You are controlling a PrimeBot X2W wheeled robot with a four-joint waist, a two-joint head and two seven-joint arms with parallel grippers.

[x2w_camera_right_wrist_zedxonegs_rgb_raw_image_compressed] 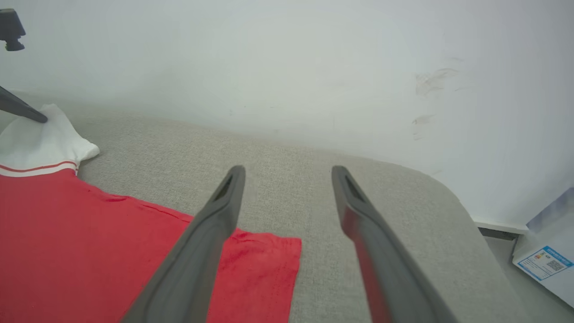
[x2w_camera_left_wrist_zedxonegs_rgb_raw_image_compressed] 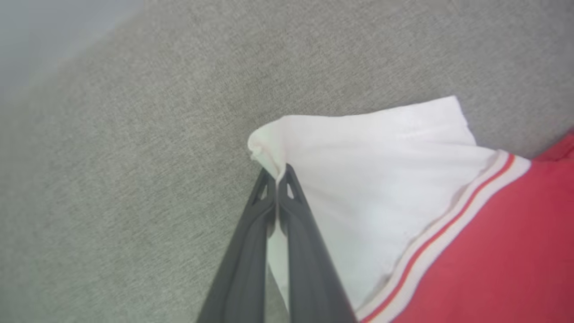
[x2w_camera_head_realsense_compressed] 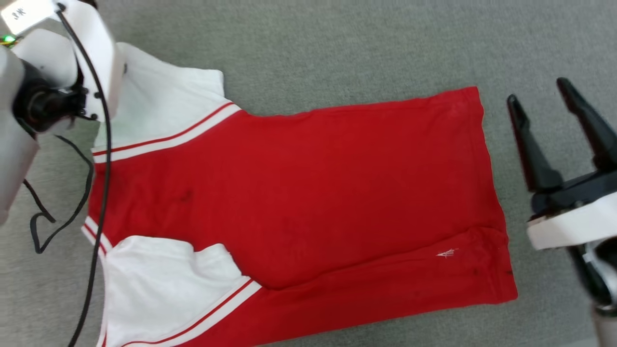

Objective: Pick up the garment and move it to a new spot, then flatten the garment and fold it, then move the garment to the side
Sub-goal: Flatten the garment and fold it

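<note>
Upper left, the left gripper [x2w_camera_left_wrist_zedxonegs_rgb_raw_image_compressed: 278,174] pinches the white sleeve [x2w_camera_left_wrist_zedxonegs_rgb_raw_image_compressed: 381,179], fingers closed on its edge. The garment [x2w_camera_head_realsense_compressed: 299,193] lies spread mid-frame on the grey surface [x2w_camera_head_realsense_compressed: 337,48]. At right, the right gripper [x2w_camera_head_realsense_compressed: 538,90] hovers wide open and empty beside the hem. Flattening appears under way; next, the sleeve likely needs tugging smooth.

Red garment [x2w_camera_head_realsense_compressed: 299,193], white sleeves, striped trim.
</note>
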